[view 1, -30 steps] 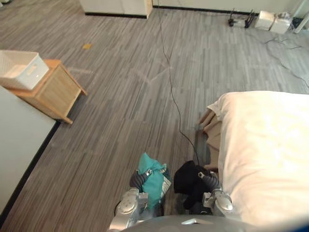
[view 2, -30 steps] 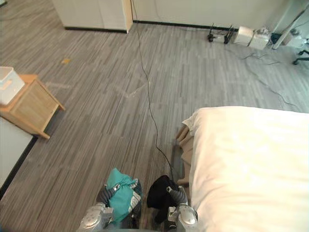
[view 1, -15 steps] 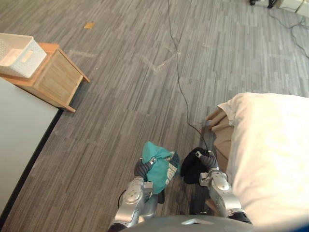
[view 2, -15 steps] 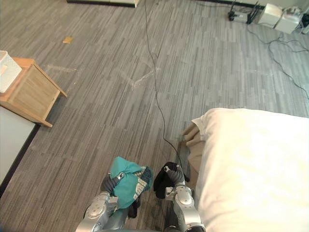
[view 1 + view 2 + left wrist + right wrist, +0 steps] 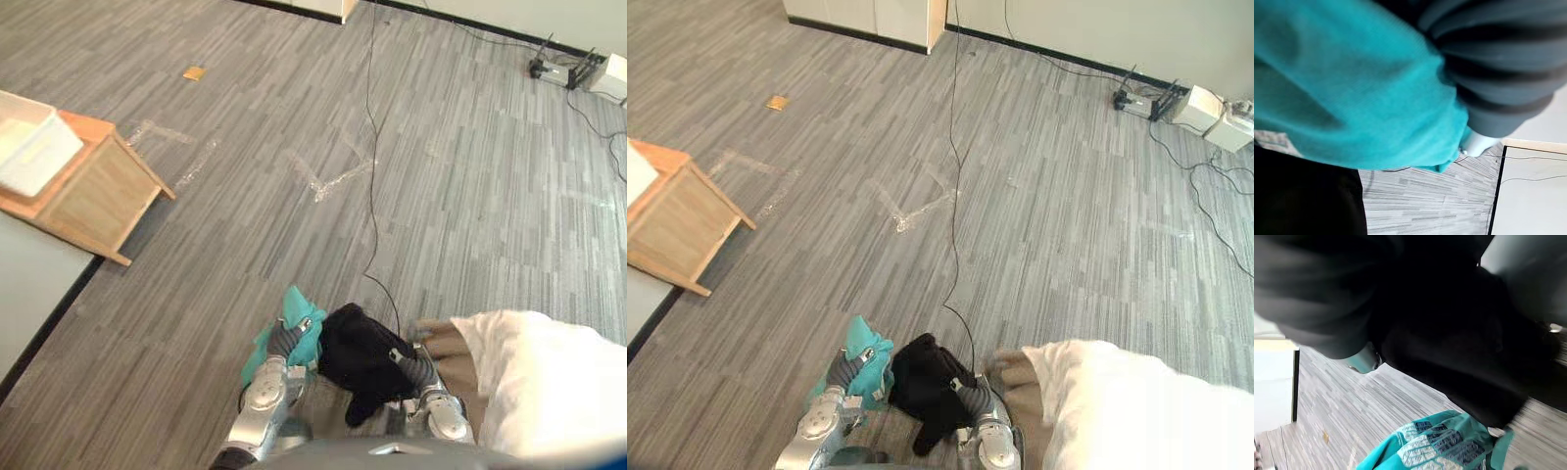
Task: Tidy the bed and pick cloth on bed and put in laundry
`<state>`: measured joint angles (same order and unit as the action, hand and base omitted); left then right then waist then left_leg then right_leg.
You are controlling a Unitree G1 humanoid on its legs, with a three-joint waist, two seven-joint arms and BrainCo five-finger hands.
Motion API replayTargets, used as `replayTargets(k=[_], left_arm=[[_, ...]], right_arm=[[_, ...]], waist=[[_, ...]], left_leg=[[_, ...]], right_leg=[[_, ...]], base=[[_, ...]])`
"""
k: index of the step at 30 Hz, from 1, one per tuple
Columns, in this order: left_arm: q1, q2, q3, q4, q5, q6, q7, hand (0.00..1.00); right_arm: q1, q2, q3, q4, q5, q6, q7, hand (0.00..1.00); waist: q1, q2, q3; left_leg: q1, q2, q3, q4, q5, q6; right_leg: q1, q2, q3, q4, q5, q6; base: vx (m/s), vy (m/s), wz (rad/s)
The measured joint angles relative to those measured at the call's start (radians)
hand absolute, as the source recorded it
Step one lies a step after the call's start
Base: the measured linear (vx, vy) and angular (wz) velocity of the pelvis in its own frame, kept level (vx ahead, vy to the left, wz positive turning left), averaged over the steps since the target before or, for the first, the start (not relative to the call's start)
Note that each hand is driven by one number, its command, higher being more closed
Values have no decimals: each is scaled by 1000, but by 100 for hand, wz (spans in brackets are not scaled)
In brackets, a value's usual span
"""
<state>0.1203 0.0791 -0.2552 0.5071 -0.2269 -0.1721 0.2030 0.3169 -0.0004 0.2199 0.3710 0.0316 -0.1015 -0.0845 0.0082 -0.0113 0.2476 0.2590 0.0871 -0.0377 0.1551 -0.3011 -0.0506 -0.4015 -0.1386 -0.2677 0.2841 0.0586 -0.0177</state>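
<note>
Left eye view: shows the left hand [image 5: 285, 341] low and central, wrapped in a teal cloth [image 5: 294, 305] bunched over and past it; cannot tell whether closed on it. Shows the right hand [image 5: 419, 370] just beside, with a black cloth [image 5: 355, 354] heaped over it and touching the teal one; cannot tell the grip here either. Places both cloths off the bed [image 5: 549, 382], above the floor [image 5: 441, 196] by the bed's near corner, well apart from the white basket [image 5: 34, 152] on the top of the wooden side table [image 5: 93, 191] at the left edge.

Right eye view: gives the same layout, plus pale tape marks [image 5: 921, 204] on the floor and a small orange scrap [image 5: 777, 102] farther off.

Left wrist view: looks past the dark ribbed cover [image 5: 1498, 73] onto teal fabric, with black fabric touching it.

Right wrist view: looks onto black fabric draped round the cover, and on the teal cloth a dark-blue-and-white patterned panel [image 5: 1442, 445]; cannot make out any writing on it.
</note>
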Motion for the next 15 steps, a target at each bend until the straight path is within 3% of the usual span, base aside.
replayTargets(k=[1,3,4,5,6,7,8,9,10,11,13,15], left_arm=[[-14,-28,19,44,-1,2,1,100],[-35,-36,21,59,-1,-6,0,100],[-34,-62,21,70,-1,-10,-1,100],[-15,-69,26,70,-3,-14,0,100],[31,-51,24,69,-14,-25,-1,100],[38,-74,22,85,-25,-23,-1,100],[46,-75,22,85,-29,-24,-1,100],[45,-78,23,86,-40,-27,-2,100],[47,-80,28,87,-64,-27,-5,100],[68,-83,35,85,-78,-28,-7,100],[95,-84,36,81,-91,-28,-9,100],[94,-82,39,46,-105,-31,-10,100]], right_arm=[[-29,-24,-2,19,-17,1,1,100],[-60,-17,-29,18,-19,7,-2,100],[-49,-22,-23,-1,-38,5,-1,100],[-44,-22,-9,-2,-47,5,3,100],[-27,-7,28,-1,-57,6,6,100],[-27,-14,48,3,-60,8,14,100],[-27,-14,55,3,-69,8,16,100],[-37,-15,63,4,-82,10,20,100],[-44,-23,77,5,-95,15,24,100],[-48,-37,100,7,-95,20,25,100],[-61,-39,108,6,-95,21,26,100],[-92,-39,108,18,-95,24,25,100]], waist=[[11,66,3],[6,50,28],[-14,52,31],[-15,53,15],[-23,18,-20],[-11,65,-40],[-4,80,-44],[3,97,-32],[9,119,-14],[19,133,-2],[41,123,10],[67,99,27]], left_leg=[[-4,67,9,42,-27,-30],[-19,49,-11,3,-9,-25],[28,49,-32,-33,84,-31],[48,56,-43,-28,84,-32],[50,36,-70,17,79,-32],[25,84,-82,108,79,-30],[-8,99,-88,170,93,-31],[-88,113,-94,331,165,-24],[-176,131,-103,500,320,-46],[-248,144,-113,675,420,-71],[-354,131,-86,913,313,-71],[-445,92,-38,982,228,-78]], right_leg=[[38,71,-30,-37,75,-43],[-2,22,-4,132,-33,-67],[-85,-7,15,348,-125,-10],[-80,-3,22,300,-146,18],[-58,-12,44,210,-104,-21],[-25,24,2,217,-152,-28],[-14,42,-10,205,-161,-33],[23,74,-28,175,-182,-42],[90,110,-41,113,-189,-53],[177,148,-41,37,-194,-63],[288,174,-31,-23,-212,-83],[380,183,-14,-85,-220,-94]], base=[[565,-261,11],[487,-279,29],[228,-208,36],[288,-244,66],[386,-229,46],[419,-221,40],[553,-309,12],[557,-308,10],[694,-318,3],[527,-178,-5],[466,-140,-17],[444,-143,-21]])
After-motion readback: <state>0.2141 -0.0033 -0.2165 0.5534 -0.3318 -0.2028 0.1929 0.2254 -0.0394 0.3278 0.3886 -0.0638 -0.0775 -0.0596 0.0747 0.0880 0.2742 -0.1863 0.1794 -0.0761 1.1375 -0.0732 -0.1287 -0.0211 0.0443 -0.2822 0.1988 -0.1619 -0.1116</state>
